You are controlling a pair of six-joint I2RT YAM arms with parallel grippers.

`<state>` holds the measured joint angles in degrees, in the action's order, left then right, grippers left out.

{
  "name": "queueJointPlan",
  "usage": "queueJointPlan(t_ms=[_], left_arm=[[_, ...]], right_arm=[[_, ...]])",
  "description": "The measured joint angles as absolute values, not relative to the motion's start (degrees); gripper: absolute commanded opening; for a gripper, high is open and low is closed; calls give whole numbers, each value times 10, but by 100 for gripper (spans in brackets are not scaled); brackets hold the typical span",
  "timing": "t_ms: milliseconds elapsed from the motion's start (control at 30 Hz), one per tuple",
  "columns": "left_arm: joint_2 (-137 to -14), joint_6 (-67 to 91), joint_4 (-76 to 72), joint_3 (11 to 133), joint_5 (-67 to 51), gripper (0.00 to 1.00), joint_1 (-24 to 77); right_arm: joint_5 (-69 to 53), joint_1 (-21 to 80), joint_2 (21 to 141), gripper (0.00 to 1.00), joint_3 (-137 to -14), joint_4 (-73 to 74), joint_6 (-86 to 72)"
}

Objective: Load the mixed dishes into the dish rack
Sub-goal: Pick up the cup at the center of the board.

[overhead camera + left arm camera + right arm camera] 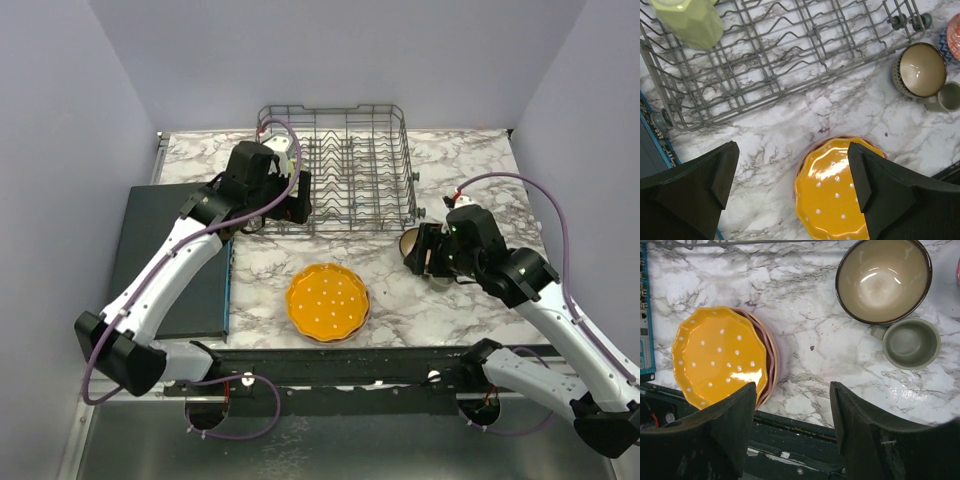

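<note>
Dishes sit mostly on the marble, outside the rack. The plate stack, dotted orange plate on top, lies near the front edge. The bowl and grey mug sit just right of the rack, close together; contact can't be told. One pale green mug is in the rack already.

Left gripper is wide open and empty, by the rack's front-left corner. Right gripper has jaws apart, empty, above bare marble between stack and grey mug.

Likely next pick is the grey mug or the bowl. Centre over one wall first, one finger inside, one outside. The mug handle points at the bowl, so come in from the clear side. Keep your arms apart near the rack.
</note>
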<state>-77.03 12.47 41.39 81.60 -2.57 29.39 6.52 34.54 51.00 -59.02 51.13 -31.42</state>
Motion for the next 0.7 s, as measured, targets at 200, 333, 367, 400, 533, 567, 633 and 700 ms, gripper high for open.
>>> queueJointPlan(t_ms=[200,333,367,400,533,567,633,700], left_arm=[[-691,153,396,744,-33,99,331],[-657,170,389,702,-40,99,349],[-651,172,388,695,-41,99,353],[-646,175,386,686,-42,99,356],[-623,179,375,646,-49,99,367],[-618,179,372,636,-54,99,369],[-612,178,365,619,-67,99,369],[-611,178,357,608,-76,99,369]], right_arm=[[94,345,535,67,-590,519,-315],[106,345,560,68,-590,522,-315],[109,345,565,68,-590,523,-315],[111,345,573,68,-590,523,-314],[117,345,599,69,-591,522,-310],[118,345,604,69,-591,521,-309],[118,344,619,69,-592,520,-304],[118,340,635,69,-593,515,-299]])
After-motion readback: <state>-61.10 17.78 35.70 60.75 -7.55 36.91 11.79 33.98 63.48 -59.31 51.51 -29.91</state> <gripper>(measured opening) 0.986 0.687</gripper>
